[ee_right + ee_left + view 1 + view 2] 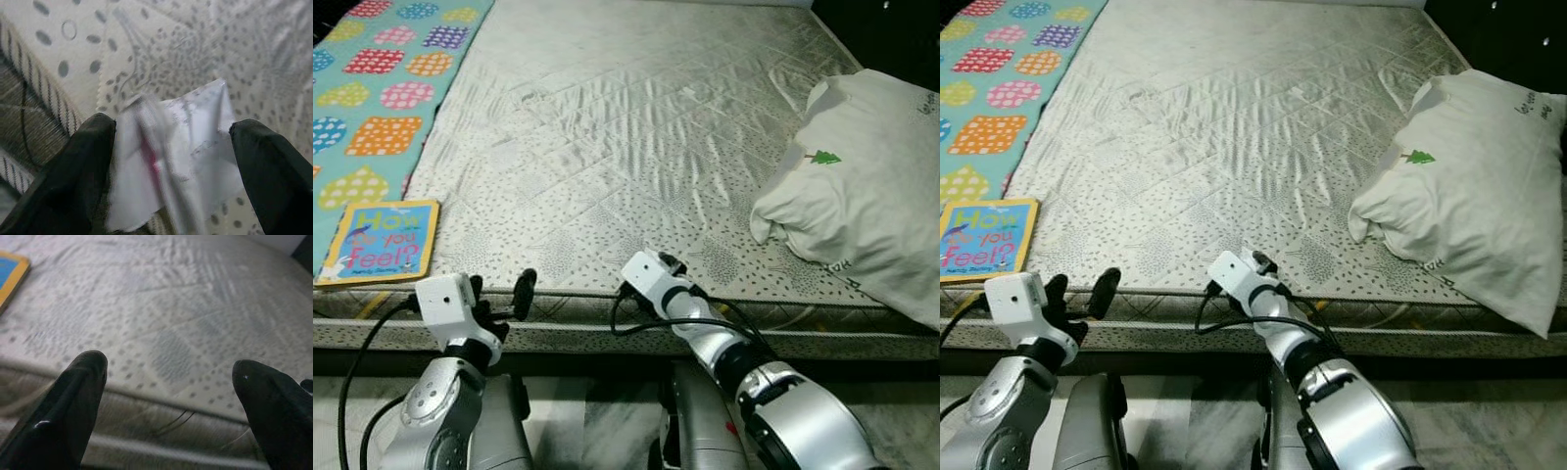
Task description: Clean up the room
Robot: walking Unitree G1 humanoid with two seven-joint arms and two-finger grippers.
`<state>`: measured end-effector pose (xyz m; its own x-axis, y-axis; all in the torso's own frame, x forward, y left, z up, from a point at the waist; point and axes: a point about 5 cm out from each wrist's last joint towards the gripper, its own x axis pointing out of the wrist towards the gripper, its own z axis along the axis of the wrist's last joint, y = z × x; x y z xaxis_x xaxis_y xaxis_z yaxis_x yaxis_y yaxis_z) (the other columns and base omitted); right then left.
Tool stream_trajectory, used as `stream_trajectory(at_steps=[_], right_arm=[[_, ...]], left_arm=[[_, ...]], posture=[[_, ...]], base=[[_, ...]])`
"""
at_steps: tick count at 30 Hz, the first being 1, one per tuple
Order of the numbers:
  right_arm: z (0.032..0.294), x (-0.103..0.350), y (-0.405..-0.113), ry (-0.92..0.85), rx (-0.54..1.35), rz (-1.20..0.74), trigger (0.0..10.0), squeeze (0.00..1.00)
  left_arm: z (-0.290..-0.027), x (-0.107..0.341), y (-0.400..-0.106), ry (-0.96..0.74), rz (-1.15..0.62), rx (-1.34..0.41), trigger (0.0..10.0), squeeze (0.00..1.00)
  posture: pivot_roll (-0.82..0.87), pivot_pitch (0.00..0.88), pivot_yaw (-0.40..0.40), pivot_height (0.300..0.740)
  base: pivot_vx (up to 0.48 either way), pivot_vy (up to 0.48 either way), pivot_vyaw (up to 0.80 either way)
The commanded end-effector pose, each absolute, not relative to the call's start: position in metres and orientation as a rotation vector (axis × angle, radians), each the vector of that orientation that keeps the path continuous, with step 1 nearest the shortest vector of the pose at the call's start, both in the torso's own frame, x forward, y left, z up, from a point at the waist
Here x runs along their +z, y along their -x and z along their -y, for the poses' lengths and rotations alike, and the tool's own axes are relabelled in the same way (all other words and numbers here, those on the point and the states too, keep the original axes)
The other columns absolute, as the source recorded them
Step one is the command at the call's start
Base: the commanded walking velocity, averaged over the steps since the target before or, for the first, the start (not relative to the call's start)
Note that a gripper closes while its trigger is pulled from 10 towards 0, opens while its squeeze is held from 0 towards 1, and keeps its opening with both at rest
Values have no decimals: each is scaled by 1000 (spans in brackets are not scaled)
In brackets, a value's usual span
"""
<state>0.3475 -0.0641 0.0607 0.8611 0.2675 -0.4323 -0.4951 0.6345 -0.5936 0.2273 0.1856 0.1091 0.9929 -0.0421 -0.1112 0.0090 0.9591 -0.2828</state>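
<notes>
A crumpled white scrap of paper with a pink mark point(195, 147) lies on the dotted mattress point(607, 127) near its front edge. My right gripper point(171, 147) is open, one black finger on each side of the scrap and neither pressing on it. In the eye views that gripper point(668, 264) sits at the middle of the mattress's front edge, and its white wrist hides the scrap. My left gripper point(501, 287) hangs open and empty just before the front edge, further left. A children's book, "How do you Feel?" point(380, 242), lies flat at the front left corner.
A white pillow with a small green tree print point(867, 191) rests on the right side of the mattress. A turquoise mat with coloured dotted patches point(382, 88) runs along the left. Pale floor point(578, 411) shows below the mattress's striped side.
</notes>
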Motion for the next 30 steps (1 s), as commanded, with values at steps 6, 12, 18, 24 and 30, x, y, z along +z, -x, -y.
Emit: stream_trajectory(at_steps=[6,12,18,24,30], right_arm=[[73,56,-347,799,431,-359,0,0],[78,53,-346,813,425,-375,0,0],[80,51,-345,821,423,-380,0,0],[81,52,-346,827,420,-378,0,0],[85,54,-348,825,411,-373,0,0]], left_arm=[[-185,109,-216,308,-139,8,10000,0],[-185,109,-212,316,-148,20,10000,0],[-183,108,-211,322,-156,23,10000,0],[-182,108,-211,325,-159,24,10000,0],[-182,107,-214,324,-159,21,10000,0]], posture=[[38,255,-114,550],[33,270,-125,550],[26,275,-129,550],[26,273,-129,550],[22,246,-126,550]], base=[[0,0,0],[0,0,0],[0,0,0],[0,0,0],[0,0,0]])
